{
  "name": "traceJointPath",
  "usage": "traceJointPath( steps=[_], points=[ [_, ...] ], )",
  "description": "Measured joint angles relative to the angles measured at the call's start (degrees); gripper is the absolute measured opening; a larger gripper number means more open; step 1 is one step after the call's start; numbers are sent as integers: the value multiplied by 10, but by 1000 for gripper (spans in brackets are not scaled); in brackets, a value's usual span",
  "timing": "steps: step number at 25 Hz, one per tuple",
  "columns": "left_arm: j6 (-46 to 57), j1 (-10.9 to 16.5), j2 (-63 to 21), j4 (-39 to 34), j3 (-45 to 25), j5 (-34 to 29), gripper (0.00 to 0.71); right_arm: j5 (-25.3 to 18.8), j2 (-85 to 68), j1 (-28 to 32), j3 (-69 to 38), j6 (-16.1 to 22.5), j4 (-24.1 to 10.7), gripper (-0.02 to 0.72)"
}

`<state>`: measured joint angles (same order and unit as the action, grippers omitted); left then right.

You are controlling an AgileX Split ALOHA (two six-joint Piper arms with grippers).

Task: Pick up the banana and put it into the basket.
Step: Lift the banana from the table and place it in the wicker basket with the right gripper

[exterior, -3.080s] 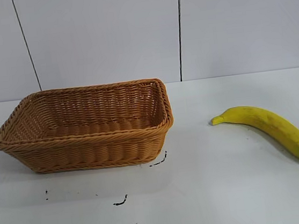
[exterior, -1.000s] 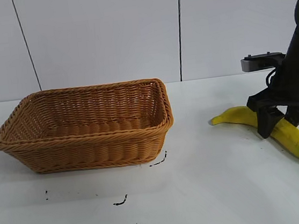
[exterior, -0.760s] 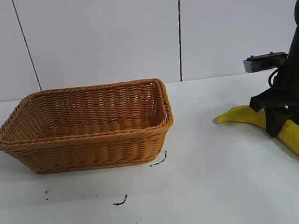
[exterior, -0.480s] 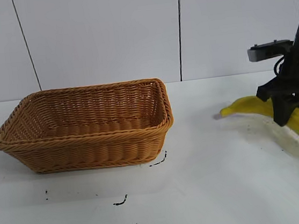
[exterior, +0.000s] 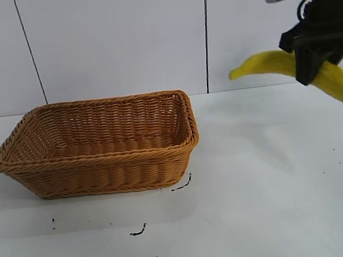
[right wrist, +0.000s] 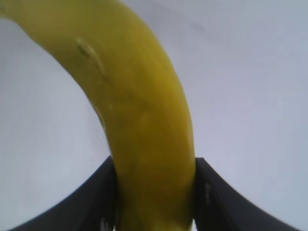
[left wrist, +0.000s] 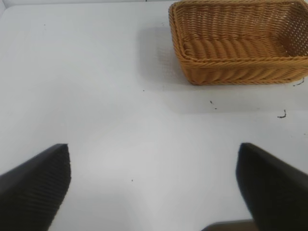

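My right gripper (exterior: 313, 66) is shut on the yellow banana (exterior: 269, 63) and holds it high above the table at the far right, stem end toward the basket. In the right wrist view the banana (right wrist: 139, 120) sits between the two black fingers (right wrist: 211, 192). The tan wicker basket (exterior: 102, 173) stands on the table at the left and holds nothing that I can see; it also shows in the left wrist view (left wrist: 240, 70). My left gripper (left wrist: 154, 185) is open and empty, off to the side of the basket and out of the exterior view.
The white table (exterior: 261, 205) carries a few small dark marks (exterior: 138, 231) in front of the basket. A white panelled wall (exterior: 118, 41) stands behind.
My right gripper came down on the banana, closed on it, and has lifted it well up off the table. The basket has not moved.
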<state>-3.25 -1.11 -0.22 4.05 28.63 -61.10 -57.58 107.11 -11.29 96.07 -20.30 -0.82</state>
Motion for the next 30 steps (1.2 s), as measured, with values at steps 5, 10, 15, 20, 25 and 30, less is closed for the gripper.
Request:
traceJointPath(
  steps=[5, 10, 15, 20, 25, 30],
  points=[
    [0, 0, 0, 0, 0, 0, 693, -1, 8, -45, 53, -11, -4, 291],
    [0, 0, 0, 0, 0, 0, 693, -5, 63, -115, 133, -29, -8, 291],
    [0, 0, 0, 0, 0, 0, 693, -2, 126, -184, 201, -49, -16, 291],
    [0, 0, 0, 0, 0, 0, 693, 50, 176, -239, 216, -94, -19, 291],
    [0, 0, 0, 0, 0, 0, 693, 101, 225, -266, 217, -120, -21, 291],
    [0, 0, 0, 0, 0, 0, 693, 123, 277, -268, 217, -123, -24, 291]
  ],
)
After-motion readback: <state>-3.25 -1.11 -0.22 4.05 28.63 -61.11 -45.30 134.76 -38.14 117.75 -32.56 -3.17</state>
